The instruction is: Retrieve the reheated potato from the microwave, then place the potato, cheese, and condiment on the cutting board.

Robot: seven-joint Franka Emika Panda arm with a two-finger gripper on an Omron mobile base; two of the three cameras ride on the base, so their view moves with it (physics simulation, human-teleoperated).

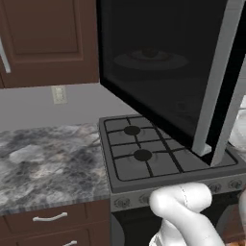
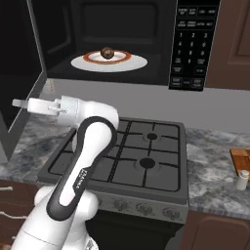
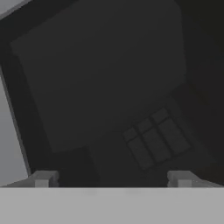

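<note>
Arm [image 2: 83, 161] before stove [image 2: 141, 151], swung-open microwave [image 2: 190, 44] door [image 1: 163, 72] alongside.

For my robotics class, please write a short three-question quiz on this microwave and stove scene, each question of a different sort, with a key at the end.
1. True or false: the microwave door is swung open.
2. Multiple choice: where is the potato now? A) on the cutting board B) on the turntable inside the microwave C) on a stove burner
3. Short answer: what small item stands on the counter by the cutting board, at the right of the right base view?

Key
1. True; the cavity is exposed.
2. B; it sits on a red-rimmed plate on the turntable.
3. The condiment shaker, next to the board's near edge.
</note>
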